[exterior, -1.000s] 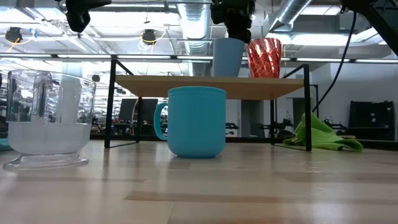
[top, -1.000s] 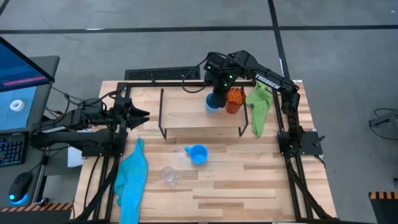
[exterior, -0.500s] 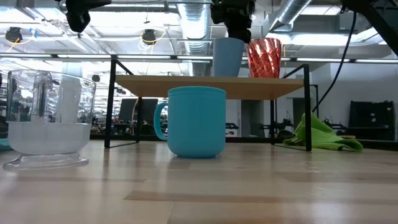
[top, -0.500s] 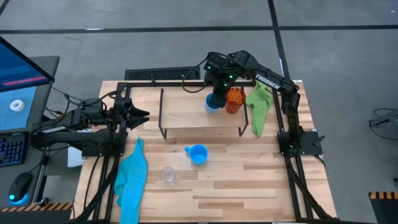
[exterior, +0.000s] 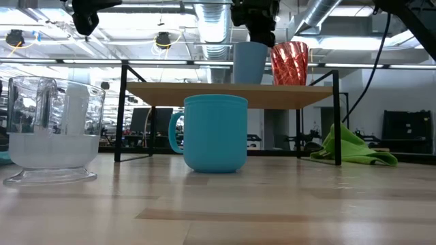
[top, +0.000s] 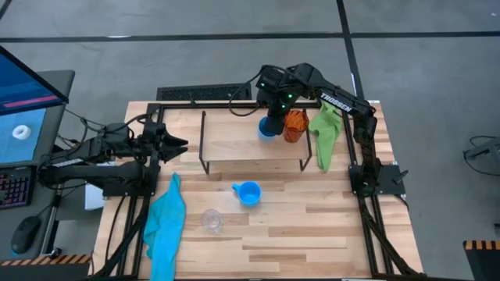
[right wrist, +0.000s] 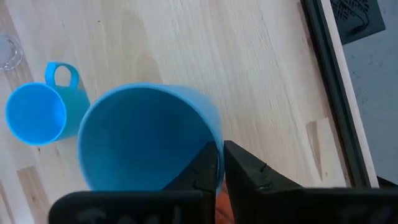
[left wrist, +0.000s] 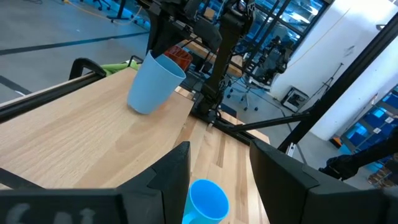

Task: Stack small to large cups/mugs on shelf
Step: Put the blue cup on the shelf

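On the far right end of the low light-wood shelf (top: 251, 144) with thin black wire legs, the right gripper (top: 273, 119) hangs over the blue handleless cup (top: 267, 129). In the right wrist view its two dark fingers (right wrist: 205, 167) are pressed close together on the cup's rim, one inside the wall and one outside, pinching it. Just beside the gripper, on the side toward the table's right edge, stands the orange translucent ribbed cup (exterior: 289, 62), touching or nearly touching the blue one; which, I cannot tell. Beyond that lies a crumpled green cloth (top: 326, 133).

Nearer the front of the table than the gripper, off the shelf, the light-blue mug with a handle (top: 248, 193) stands upright on the large wooden tabletop (top: 312, 226). The clear glass cup (top: 212, 220) sits a little further forward and to the left of the mug.

The left gripper (top: 178, 144) waits well apart from all this, at the table's left edge beside the shelf's end, with its fingers (left wrist: 166, 180) spread and nothing between them. A teal cloth (top: 166, 226) lies in front of it.
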Robot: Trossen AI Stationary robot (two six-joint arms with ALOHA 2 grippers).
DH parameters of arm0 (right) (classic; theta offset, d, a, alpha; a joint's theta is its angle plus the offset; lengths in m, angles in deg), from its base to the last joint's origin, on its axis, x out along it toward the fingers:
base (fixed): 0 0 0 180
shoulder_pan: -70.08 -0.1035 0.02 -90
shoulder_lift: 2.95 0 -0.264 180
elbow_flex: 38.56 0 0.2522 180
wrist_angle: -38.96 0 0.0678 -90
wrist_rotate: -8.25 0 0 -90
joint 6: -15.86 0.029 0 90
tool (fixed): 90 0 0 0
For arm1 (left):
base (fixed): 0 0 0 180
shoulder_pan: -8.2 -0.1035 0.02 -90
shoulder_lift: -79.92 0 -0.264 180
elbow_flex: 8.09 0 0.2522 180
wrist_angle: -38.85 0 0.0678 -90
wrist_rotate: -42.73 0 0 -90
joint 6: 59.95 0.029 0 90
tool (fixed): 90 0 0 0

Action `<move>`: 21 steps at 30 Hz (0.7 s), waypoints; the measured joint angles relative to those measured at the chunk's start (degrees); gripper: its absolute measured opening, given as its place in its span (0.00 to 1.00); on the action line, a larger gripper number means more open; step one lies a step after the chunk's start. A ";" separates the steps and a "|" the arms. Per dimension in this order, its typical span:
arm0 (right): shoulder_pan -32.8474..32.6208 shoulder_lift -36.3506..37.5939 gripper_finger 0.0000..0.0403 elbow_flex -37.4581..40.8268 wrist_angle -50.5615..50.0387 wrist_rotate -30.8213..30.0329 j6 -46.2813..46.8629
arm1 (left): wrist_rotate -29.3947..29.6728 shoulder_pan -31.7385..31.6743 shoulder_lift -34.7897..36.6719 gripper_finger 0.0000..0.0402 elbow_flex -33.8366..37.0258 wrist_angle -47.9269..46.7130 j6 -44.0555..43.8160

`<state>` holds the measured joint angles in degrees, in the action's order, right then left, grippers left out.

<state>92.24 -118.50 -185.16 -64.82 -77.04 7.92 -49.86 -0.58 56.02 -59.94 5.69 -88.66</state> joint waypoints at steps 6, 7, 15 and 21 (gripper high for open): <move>0.21 0.00 0.16 -0.02 0.02 -0.02 0.48 | 0.00 0.02 0.00 0.39 0.00 -0.02 0.00; 0.19 0.00 0.16 0.00 0.00 -0.02 0.47 | 0.00 0.02 0.00 0.39 0.00 0.00 0.02; 0.29 0.00 0.17 0.00 0.00 -0.02 0.82 | 0.00 0.02 0.01 0.39 0.00 0.00 0.06; 0.87 0.00 0.17 -0.01 0.00 -0.02 2.02 | 0.00 0.01 0.01 0.39 0.00 -0.01 0.42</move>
<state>93.10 -118.50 -185.17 -64.82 -77.06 9.93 -49.86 -0.57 56.03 -59.94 5.68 -88.24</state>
